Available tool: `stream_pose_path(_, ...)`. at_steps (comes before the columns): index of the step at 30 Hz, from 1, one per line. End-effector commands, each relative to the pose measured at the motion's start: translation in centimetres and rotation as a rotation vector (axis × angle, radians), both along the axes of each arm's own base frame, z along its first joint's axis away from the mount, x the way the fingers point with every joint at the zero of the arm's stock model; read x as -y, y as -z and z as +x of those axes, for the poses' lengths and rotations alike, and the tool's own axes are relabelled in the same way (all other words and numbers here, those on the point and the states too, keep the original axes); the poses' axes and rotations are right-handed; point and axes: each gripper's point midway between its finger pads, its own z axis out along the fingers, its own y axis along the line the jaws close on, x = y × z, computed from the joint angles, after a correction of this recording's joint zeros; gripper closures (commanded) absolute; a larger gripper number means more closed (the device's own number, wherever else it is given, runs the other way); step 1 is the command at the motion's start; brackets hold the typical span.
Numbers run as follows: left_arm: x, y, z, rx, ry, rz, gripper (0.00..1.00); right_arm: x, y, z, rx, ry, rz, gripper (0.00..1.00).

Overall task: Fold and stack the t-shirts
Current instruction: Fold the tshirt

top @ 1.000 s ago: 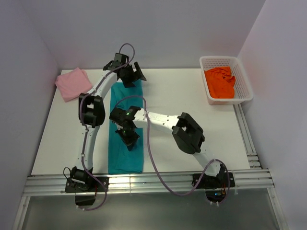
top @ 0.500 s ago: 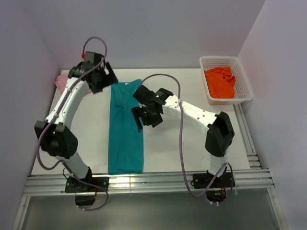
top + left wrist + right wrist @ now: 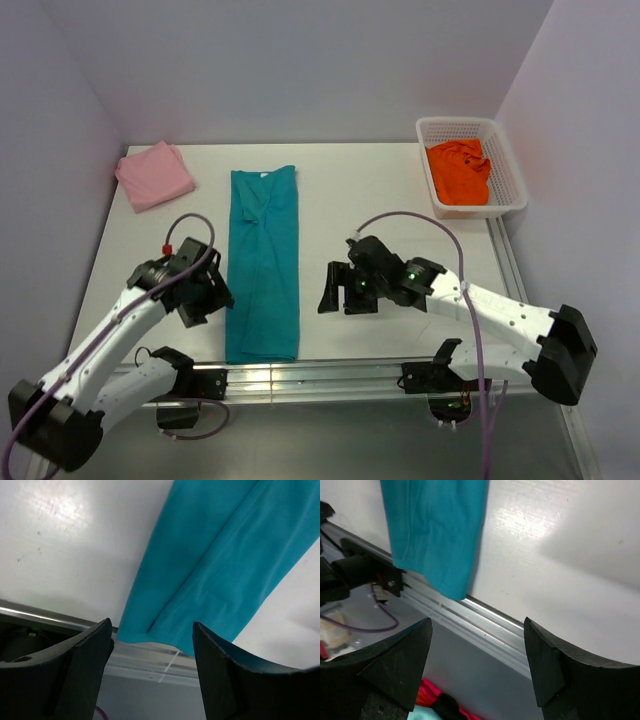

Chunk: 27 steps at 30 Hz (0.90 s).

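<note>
The teal t-shirt [image 3: 262, 262] is lying as a long narrow strip down the table [image 3: 390, 210], collar end far, hem end near. The hem is reaching the rail [image 3: 340, 370] at the front edge. The pale pink tee [image 3: 154, 175] is sitting folded at the far left corner. The orange tee [image 3: 459, 172] is lying bunched in the white basket [image 3: 512, 195], well apart at far right.

The left gripper [image 3: 208, 296] is hovering just beside the strip's left edge. The right gripper [image 3: 332, 292] is hanging near its right edge w/ bare table between. Both wrist views are showing fingers spread wide, nothing between them.

Judging from this, the crosswise fold is coming next, i.e. hem up toward collar. Doing it well is asking each gripper to come in low at its own hem corner, pinching all layers — not just the top one — w/ both lifting together at equal height so the strip isn't skewing. Laying the hem flush on the collar edge is keeping the packet square for stacking. W/ the hem right at the rail, the lower fingers are risking a catch on the metal.
</note>
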Motion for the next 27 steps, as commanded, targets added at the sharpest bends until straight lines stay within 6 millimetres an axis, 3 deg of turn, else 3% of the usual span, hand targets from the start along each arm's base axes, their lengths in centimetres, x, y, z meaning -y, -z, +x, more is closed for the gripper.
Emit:
stream_pose_path(1,0.3,0.8,-2.1,0.021,-0.075,-0.098,0.3,-2.6,-3.3,0.8,0.035,0.113,0.257,0.19)
stream_pose_path(5,0.4,1.3,-3.0,0.027,-0.051,-0.111,0.41,-2.1,-3.9,0.5,0.028,0.169,0.283,0.19)
stream_pose_path(9,1.1,2.0,-3.4,-0.052,-0.025,-0.106,0.54,-2.6,-2.7,0.3,-0.023,0.205,0.244,0.19)
stream_pose_path(15,1.7,3.1,-5.1,-0.111,-0.068,-0.126,0.54,-4.9,-2.1,-0.3,-0.061,0.305,0.254,0.19)
stream_pose_path(16,1.6,3.1,-4.9,-0.089,-0.063,-0.109,0.52,-5.5,-1.7,-1.5,-0.07,0.275,0.233,0.19)
stream_pose_path(20,1.1,3.5,-5.3,-0.111,-0.127,-0.04,0.29,-7.7,-0.4,-2.6,-0.094,0.256,0.161,0.19)
stream_pose_path(21,0.9,3.6,-5.5,-0.125,-0.132,-0.016,0.28,-8.2,-0.5,-2.9,-0.093,0.243,0.159,0.19)
stream_pose_path(24,0.0,3.6,-5.8,-0.158,-0.165,0.085,0.1,-9.1,-0.7,-3.7,-0.085,0.219,0.132,0.18)
stream_pose_path(27,1.0,5.4,-7.1,-0.215,-0.148,0.039,0.08,-9.5,-0.6,-4.3,-0.091,0.203,0.138,0.18)
